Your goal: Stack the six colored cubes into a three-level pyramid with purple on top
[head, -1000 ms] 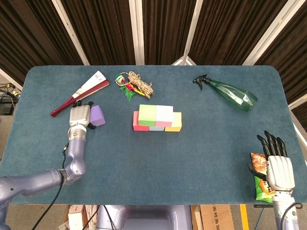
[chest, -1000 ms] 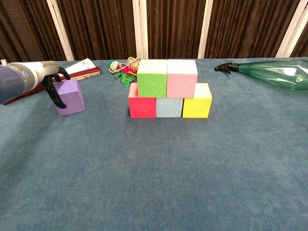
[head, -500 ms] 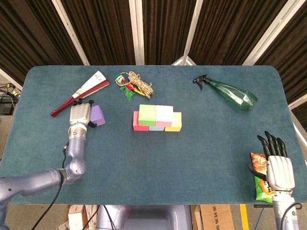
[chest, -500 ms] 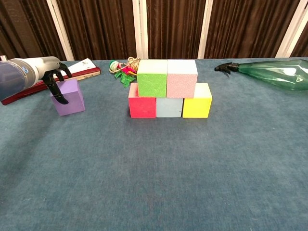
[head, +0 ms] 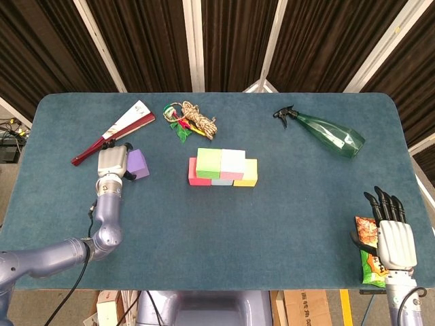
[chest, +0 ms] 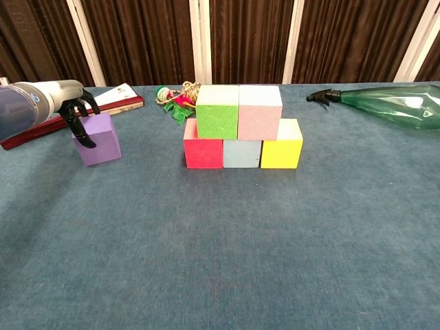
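The left hand (chest: 75, 113) curls its dark fingers (chest: 88, 141) over the top and front of the purple cube (chest: 100, 139), which sits on the blue surface (chest: 220, 247), well left of the stack. There, green (chest: 217, 112) and pink (chest: 259, 113) cubes rest on red (chest: 203, 152), pale blue (chest: 241, 154) and yellow (chest: 281, 144) ones. The right hand (head: 395, 236) lies spread, holding nothing, beside a snack bag (head: 367, 251).
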`<state>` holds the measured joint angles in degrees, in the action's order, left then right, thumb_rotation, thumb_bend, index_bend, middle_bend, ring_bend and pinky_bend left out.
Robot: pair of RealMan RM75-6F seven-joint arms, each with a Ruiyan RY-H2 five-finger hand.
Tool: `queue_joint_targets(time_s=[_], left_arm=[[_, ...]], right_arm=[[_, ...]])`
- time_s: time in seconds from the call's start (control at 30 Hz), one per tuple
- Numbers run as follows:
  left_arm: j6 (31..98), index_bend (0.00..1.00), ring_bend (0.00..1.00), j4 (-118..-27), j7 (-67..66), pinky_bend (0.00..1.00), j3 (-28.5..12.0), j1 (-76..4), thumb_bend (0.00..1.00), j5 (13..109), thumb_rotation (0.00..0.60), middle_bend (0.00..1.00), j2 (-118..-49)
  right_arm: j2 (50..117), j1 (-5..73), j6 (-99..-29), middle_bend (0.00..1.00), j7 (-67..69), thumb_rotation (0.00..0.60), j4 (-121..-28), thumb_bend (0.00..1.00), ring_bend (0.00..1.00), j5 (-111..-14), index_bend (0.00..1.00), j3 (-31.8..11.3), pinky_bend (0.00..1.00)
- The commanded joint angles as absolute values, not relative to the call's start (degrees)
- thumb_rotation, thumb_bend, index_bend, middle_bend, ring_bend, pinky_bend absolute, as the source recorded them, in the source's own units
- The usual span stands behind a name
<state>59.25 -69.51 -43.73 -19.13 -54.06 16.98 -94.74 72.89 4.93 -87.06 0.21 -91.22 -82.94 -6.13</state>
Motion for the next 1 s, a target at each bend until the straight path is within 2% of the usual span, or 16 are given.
queue_joint_targets(time_s=[0.03,0.2,0.5,0.8,1.0], left_arm=[[59.4,0.31,0.00,-69.5,-43.7,0.00,-19.4,-54.1,0.34,17.1,0.600,0.38,-94.8],[60.2,0.39,0.00,-70.1,-44.0,0.01,-19.9,-54.2,0.44,17.5,0.600,0.44,-94.4],[60.7,0.39,0.00,-73.6,-45.0,0.02,-21.6,-54.4,0.45,16.6,0.600,0.45,-91.4],[53.6,0.38,0.00,-84.9,-44.5,0.03,-25.3,-55.0,0.44,13.5,0.600,0.43,-79.6],[50.2,0.38,0.00,-88.9,-43.6,0.03,-26.5,-56.6,0.42,12.3,0.600,0.42,-73.6]], right_arm=[[73.0,4.9,-87.0,0.05,0.2,0.600,-91.2,0.25,0.05,-83.0,0.14,-6.2,0.00],[73.1,4.9,-87.0,0.05,0.2,0.600,-91.2,0.25,0.05,-83.1,0.14,-6.2,0.00],[73.2,4.9,-86.8,0.05,0.0,0.600,-90.9,0.25,0.05,-82.5,0.14,-6.6,0.00],[72.9,4.9,-86.4,0.05,-0.2,0.600,-90.8,0.25,0.05,-81.5,0.14,-7.1,0.00],[73.0,4.8,-86.7,0.05,-0.6,0.600,-90.8,0.25,0.05,-81.5,0.14,-7.2,0.00]])
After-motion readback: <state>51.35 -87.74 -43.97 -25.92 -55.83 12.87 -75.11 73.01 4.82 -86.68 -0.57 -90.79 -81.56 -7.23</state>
